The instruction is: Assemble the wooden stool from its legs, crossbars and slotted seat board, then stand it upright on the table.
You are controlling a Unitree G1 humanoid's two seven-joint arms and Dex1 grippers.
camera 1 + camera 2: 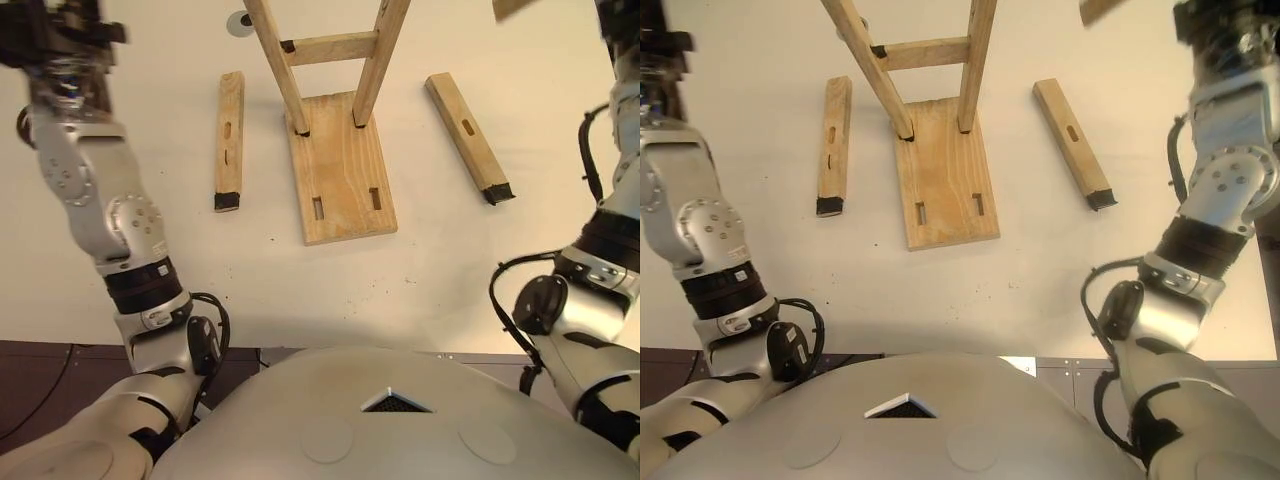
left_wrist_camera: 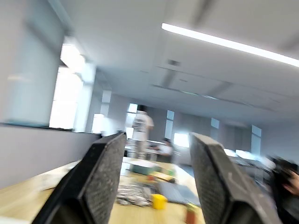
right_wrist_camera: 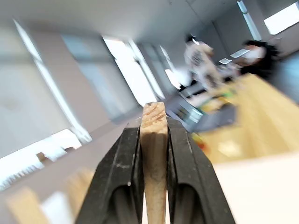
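At the centre of the eye views, the slotted seat board (image 1: 340,170) lies flat on the white worktop (image 1: 420,290). Two standing legs (image 1: 278,60) are set into the slots at its upper end and rise toward the top edge of the frame, and a single crossbar (image 1: 335,47) bridges them. Two more legs lie flat on the worktop, the left loose leg (image 1: 230,140) and the right loose leg (image 1: 468,135), one on each side of the board and apart from it. Each has a dark cap at its lower end. Two empty slots (image 1: 318,208) show in the board's lower end. The count is therefore one seat board, four legs (two seated, two loose) and one fitted crossbar. There is also one wooden piece (image 3: 154,163), probably the second crossbar, clamped between the fingers of the right end effector (image 3: 154,128) at the upper right of the frame. The left end effector (image 2: 156,149) is raised at the upper left, its fingers partly open with nothing between them. The parts look like plain softwood: stiff, light and dry-grained rather than slippery. A firm pinch across the flat faces near mid-length should hold a loose leg steady. The half-built frame is probably top-heavy and only push-fitted, so a knock could rock it or pull a leg out of its slot.
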